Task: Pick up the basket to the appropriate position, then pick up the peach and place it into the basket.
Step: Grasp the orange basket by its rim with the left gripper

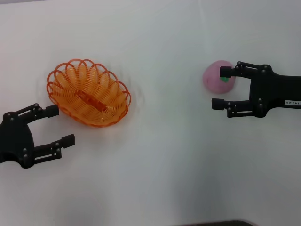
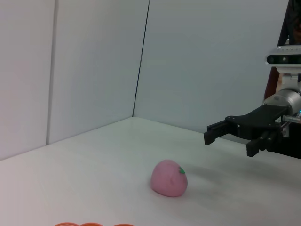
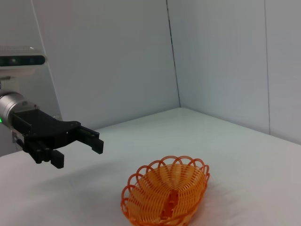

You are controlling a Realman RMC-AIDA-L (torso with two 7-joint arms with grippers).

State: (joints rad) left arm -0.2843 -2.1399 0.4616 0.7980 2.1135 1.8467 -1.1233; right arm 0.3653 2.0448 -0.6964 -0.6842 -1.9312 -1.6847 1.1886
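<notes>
My left gripper (image 1: pixel 60 125) is just beside the basket (image 1: pixel 88 92), at its near-left side, and its jaws are spread with nothing between them. The basket stands upright on the white surface (image 1: pixel 164 155). The peach (image 1: pixel 217 76) lies on the surface well apart from it. My right gripper (image 1: pixel 219 88) is next to the peach, jaws spread wide; one fingertip (image 1: pixel 226 72) overlaps the peach.

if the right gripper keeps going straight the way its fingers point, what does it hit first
Probably the peach. The right gripper is open and points toward the robot's left, with the peach just off its fingertips. The left wrist view suggests it hangs above the table, so it might pass over the fruit.
</notes>
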